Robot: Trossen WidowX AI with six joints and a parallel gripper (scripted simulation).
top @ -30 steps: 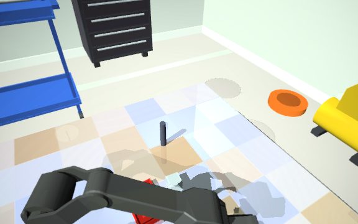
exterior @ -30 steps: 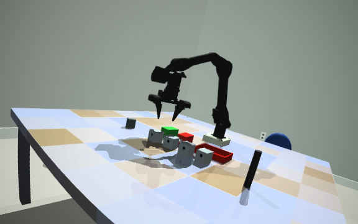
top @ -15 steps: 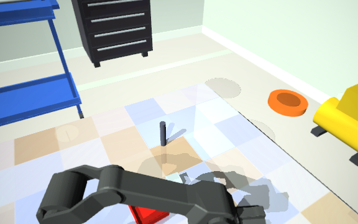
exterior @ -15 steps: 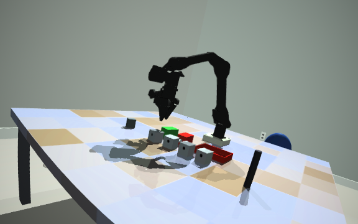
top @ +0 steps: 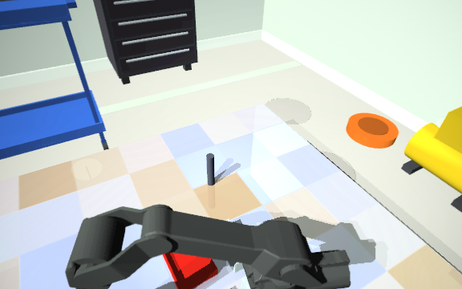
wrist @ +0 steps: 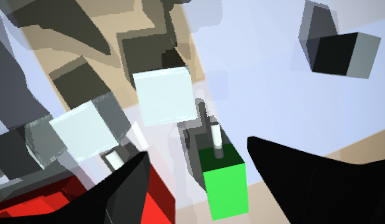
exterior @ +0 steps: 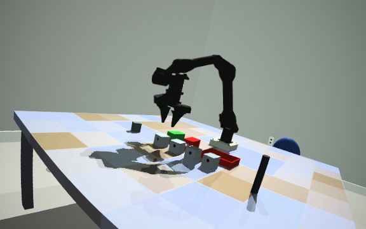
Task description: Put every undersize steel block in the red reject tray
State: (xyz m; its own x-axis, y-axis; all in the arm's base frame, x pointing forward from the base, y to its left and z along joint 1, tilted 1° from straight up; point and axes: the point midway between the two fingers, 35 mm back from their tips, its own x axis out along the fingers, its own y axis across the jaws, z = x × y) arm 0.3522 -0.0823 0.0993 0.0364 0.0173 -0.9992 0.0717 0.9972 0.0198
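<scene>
Showing pale pin, bright green, blocky gauge (exterior: 176, 135) (wrist: 226, 194).

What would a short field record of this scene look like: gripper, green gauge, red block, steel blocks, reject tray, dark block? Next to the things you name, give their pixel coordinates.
gripper: open (exterior: 168, 124) (wrist: 199, 145), raised above the green gauge, holding nothing
green gauge: on the table (exterior: 176, 135) (wrist: 226, 192), its pale pin showing in the wrist view
red block: beside the green gauge (exterior: 192, 140)
steel blocks: four, in a row outside the tray, holes visible in the exterior view (exterior: 161, 140) (exterior: 176, 146) (exterior: 192, 156) (exterior: 210, 161)
tray: red (top: 199, 277) (exterior: 232, 163), no steel block seen in it
dark block: apart from the row (exterior: 136, 126) (wrist: 335, 54)
undersize blocks: cannot tell
</scene>
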